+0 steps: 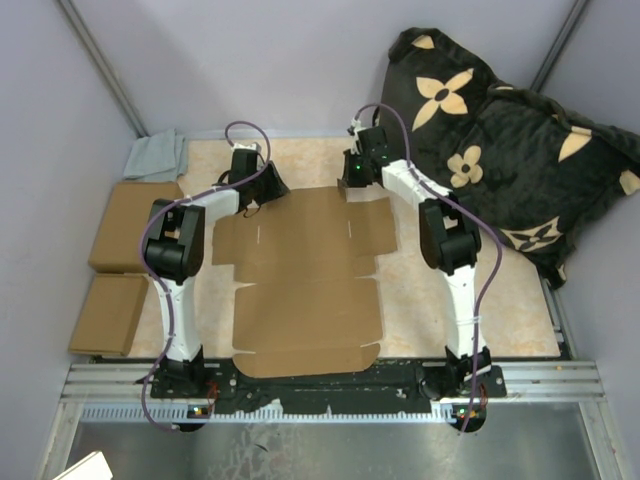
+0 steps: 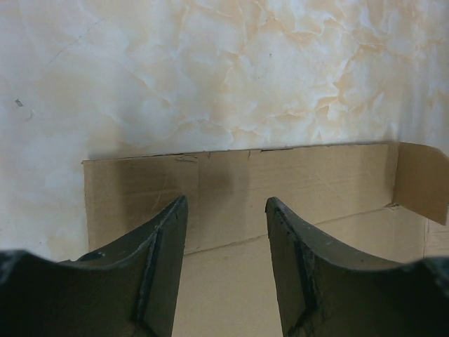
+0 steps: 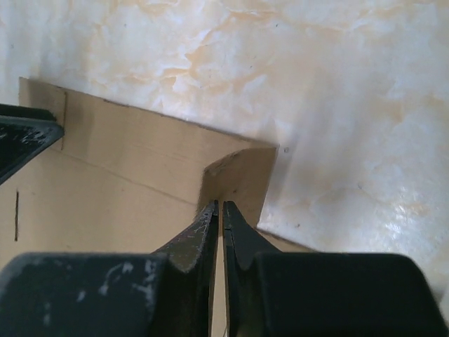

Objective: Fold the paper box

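The plain brown die-cut cardboard paper box (image 1: 310, 290) lies open and flat on the pale marbled tabletop (image 1: 520, 300), with its far edge under both tools. The left gripper (image 2: 226, 203) hangs with its black jaws moderately wide and empty. The long far flap (image 2: 280, 175) lies just ahead of and below its tips. The right gripper (image 3: 219, 205) has its jaws almost together, with only a slit between them, and whether thin card sits in that slit cannot be told. Directly beyond its tips a small corner flap (image 3: 238, 175) stands up off the table.

The risk seems to lie there. If the right tool has no firm pinch, or drags sideways, the corner flap could spring flat or tear at its crease. With the left tool gripping nothing, the whole sheet could also slide under a push from either tool, spoiling the fold line.
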{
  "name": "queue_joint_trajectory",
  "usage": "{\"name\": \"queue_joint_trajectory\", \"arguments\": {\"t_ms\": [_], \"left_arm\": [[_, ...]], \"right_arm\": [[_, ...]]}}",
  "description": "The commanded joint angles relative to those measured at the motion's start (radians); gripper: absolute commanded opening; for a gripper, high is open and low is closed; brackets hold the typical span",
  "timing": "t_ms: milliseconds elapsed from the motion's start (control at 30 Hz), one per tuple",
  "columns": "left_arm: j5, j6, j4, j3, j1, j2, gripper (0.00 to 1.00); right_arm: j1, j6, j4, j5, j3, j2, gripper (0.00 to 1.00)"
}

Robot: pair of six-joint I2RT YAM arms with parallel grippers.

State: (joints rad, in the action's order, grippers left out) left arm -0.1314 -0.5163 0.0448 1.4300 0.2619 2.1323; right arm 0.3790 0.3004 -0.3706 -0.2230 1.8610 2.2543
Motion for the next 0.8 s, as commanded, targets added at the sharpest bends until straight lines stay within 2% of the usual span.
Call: {"name": "queue_joint_trajectory", "arguments": {"t_ms": [0,167,400,633,700,767], "left_arm": [[-0.008,0.000,-0.041,-0.012,0.005,0.028,0.56],[-0.007,-0.005,-0.043,-0.021,0.005,0.027,0.56],[-0.040,-0.032,-0.046,-0.014,0.005,0.029,0.56],[-0.022,-0.005,-0.079,-0.019,0.005,-0.067,0.60],[-0.002,0.008,-0.096,-0.020,0.004,-0.122,0.63],[0.019,0.021,-0.117,-0.023,0.004,-0.182,0.66]], "right_arm": [[0.013,0.018,-0.003,-0.021,0.082,0.081,0.07],[0.020,0.024,-0.043,-0.005,0.129,0.143,0.07],[0.020,0.021,-0.066,0.038,0.146,0.149,0.08],[0.020,-0.003,-0.059,0.079,0.116,0.052,0.11],[0.019,-0.004,-0.054,0.101,0.096,-0.003,0.18],[0.018,-0.005,-0.059,0.112,0.075,-0.066,0.31]]}}
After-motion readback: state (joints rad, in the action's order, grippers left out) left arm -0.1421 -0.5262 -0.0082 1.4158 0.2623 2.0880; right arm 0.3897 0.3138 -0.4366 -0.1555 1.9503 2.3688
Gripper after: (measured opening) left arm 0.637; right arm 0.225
